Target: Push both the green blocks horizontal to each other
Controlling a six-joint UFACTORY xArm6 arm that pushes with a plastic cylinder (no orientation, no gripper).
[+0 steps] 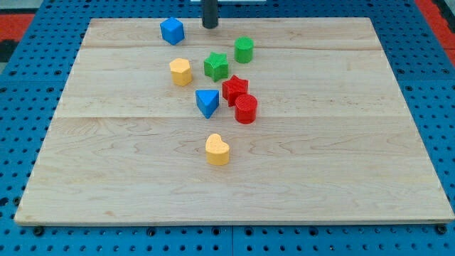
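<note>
A green star block (pixel 216 66) lies near the board's upper middle. A green cylinder block (pixel 244 50) stands just up and to the right of it, a small gap apart. My tip (pixel 210 25) rests at the view's top edge of the board, above the green star and to the left of the green cylinder, touching neither. A blue cube block (pixel 172 30) sits just left of my tip.
A yellow block (pixel 180 72) lies left of the green star. A red star (pixel 234 88), a red cylinder (pixel 246 109) and a blue triangle (pixel 207 102) cluster below it. A yellow heart (pixel 217 150) lies lower down. The wooden board (pixel 355 142) sits on blue pegboard.
</note>
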